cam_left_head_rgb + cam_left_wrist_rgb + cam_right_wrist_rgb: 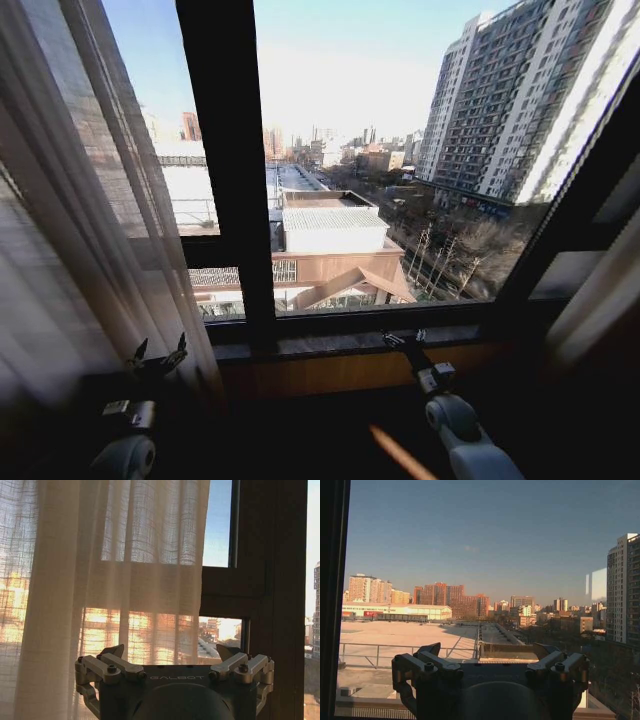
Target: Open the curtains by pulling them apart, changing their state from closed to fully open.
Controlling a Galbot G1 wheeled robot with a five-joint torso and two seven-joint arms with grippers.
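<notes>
While spread, left claw [156,357] faces curtains [90,230].

"GALBOT" on the left pincer [170,656] housing

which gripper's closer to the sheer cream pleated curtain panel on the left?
Left. The left gripper sits right at the sheer cream pleated curtain panel's lower edge, fingers open. The right gripper is off to the side at the dark window sill, before bare glass.

The curtains [90,230] run off the head view's top, left and right edges. Behind the sheer fabric, the buildings blur into glowing patches. The right gripper [402,339] is small and dark against the sill [330,343], its finger spacing unreadable there.
</notes>
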